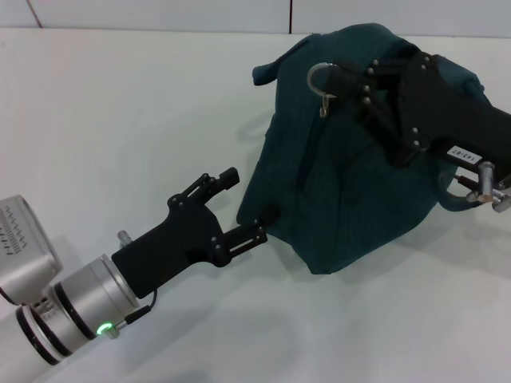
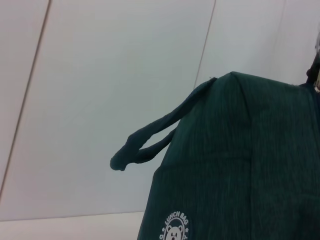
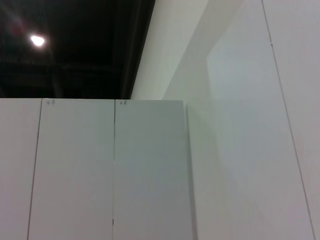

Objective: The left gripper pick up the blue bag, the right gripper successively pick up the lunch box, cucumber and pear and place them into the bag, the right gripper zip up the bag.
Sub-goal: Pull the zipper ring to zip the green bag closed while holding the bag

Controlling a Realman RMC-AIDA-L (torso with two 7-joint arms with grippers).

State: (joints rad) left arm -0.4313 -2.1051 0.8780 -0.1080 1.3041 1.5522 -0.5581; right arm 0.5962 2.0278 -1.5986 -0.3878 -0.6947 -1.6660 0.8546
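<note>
Seen at lower left of the head view: left gripper (image 1: 243, 206), fingers spread open, the lower one touching the near edge of the blue bag (image 1: 351, 167) without clamping it. At centre and upper right, the bag itself, teal rather than blue, slumped on the white desk (image 1: 120, 120), its strap handle (image 2: 150, 142) hanging free off the side in the left wrist view, a bear logo (image 2: 175, 231) printed low on its wall. Farther right, right gripper (image 1: 339, 80) closed on the metal zipper ring at the bag's top. No lunch box, cucumber or pear anywhere in view, so probably packed already. Judged late in the task: zipping apparently underway, closure not confirmed.
</note>
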